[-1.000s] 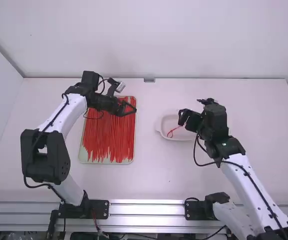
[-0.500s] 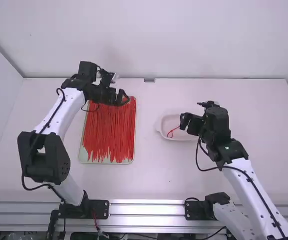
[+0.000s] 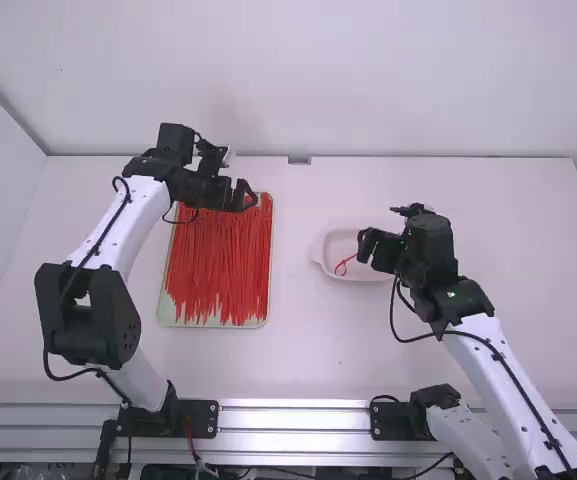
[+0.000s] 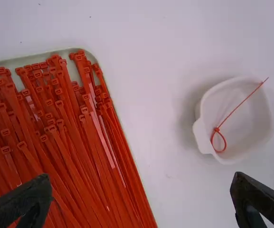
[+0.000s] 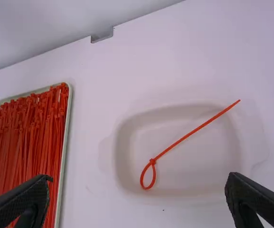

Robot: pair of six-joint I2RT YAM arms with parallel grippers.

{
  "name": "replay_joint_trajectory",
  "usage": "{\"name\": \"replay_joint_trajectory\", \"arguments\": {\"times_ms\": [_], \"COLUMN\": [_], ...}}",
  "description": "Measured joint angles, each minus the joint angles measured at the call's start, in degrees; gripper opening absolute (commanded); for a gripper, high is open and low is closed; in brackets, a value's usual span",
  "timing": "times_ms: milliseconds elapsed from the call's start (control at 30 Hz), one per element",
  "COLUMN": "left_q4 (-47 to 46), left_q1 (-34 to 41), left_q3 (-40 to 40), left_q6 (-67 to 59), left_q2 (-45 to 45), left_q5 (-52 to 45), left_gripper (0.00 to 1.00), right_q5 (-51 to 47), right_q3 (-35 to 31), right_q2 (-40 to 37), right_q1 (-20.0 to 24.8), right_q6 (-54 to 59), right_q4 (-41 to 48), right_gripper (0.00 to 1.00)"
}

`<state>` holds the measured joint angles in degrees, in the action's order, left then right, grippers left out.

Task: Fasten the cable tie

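Left gripper: spread wide, empty; I am watching it draw back to the far end of the tray of loose ties. Right gripper: spread wide, empty, holding still over the dish, where the looped cable tie is lying. That tie looks fastened, so I am likely lining up for the next one.

Tie in dish, right of tray

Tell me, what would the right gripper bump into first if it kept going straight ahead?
Probably the white dish, with the looped red cable tie lying in it; the right gripper points at it, though depth is unclear.
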<state>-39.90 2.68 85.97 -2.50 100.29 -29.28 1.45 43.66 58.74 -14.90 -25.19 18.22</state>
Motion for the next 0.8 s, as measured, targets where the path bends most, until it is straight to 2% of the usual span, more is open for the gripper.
{"name": "replay_joint_trajectory", "arguments": {"times_ms": [333, 500, 800], "left_q4": [0.7, 4.3, 11.7], "left_q1": [-0.3, -2.4, -2.8], "left_q3": [0.0, -2.3, -9.5], "left_q6": [0.4, 1.8, 2.1], "left_q2": [0.0, -2.5, -10.7], "left_q5": [0.1, 2.9, 9.3], "left_gripper": [0.95, 0.89, 0.75], "right_q5": [-0.2, -0.7, -0.9], "right_q3": [0.0, -2.3, -11.8], "right_q2": [0.0, -3.4, -12.8], "right_q1": [0.5, 4.1, 13.2], "right_q6": [0.3, 2.9, 10.8], "right_q4": [-0.5, -4.7, -13.7], "right_gripper": [0.95, 0.88, 0.70]}}
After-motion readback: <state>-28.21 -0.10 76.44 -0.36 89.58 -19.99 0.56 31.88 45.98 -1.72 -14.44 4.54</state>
